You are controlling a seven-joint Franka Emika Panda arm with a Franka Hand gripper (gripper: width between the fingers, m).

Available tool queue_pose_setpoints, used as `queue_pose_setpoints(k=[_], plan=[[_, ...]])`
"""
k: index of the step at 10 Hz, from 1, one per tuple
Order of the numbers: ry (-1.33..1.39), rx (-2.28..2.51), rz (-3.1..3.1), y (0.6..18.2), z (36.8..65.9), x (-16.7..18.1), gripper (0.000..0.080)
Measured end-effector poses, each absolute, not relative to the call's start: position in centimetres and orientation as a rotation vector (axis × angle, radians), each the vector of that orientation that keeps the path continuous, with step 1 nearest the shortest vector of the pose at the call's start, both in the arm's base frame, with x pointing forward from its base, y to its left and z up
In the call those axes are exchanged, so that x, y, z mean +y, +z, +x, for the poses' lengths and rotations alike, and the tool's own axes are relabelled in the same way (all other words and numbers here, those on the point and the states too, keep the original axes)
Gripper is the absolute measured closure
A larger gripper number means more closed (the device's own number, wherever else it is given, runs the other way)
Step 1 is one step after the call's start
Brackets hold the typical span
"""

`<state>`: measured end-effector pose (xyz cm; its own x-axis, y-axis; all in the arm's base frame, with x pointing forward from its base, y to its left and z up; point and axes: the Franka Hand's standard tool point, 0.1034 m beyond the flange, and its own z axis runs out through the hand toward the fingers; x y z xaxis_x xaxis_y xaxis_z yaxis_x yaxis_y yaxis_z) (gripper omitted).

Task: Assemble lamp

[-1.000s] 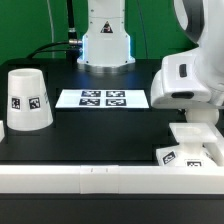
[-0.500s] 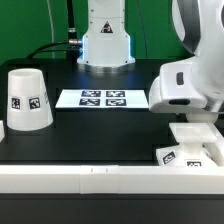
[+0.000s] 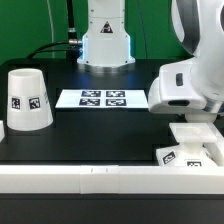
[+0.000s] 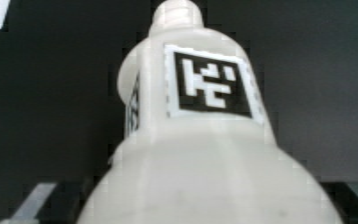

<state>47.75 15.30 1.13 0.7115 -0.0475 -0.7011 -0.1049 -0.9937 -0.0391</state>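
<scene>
In the wrist view the white bulb stem with a square tag fills the picture, its narrow end pointing away. My gripper has closed on its wide end. Two grey fingertips show at the bottom corners. In the exterior view the arm's white hand is at the right and hides the fingers and most of the bulb. The flat square base lies just below it. The tapered shade stands at the far left.
The marker board lies flat in the middle of the black table. The arm's white pedestal stands behind it. A white rail runs along the near edge.
The arm's hand has shifted slightly toward the exterior view's left over the last second. The shade and base have not moved.
</scene>
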Motion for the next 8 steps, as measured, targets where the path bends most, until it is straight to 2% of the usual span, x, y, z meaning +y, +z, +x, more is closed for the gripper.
queue_pose_setpoints(k=[3,6,7,8], plan=[[1.094,0.016,-2.841,3.5,49.6,13.9,0.0226],[0.980,-0.106,-2.857,8.2,52.6,12.3,0.0226],[0.932,-0.160,-2.858,9.1,53.3,12.1,0.0226],[0.877,-0.171,-2.878,9.2,53.8,12.4,0.0225]])
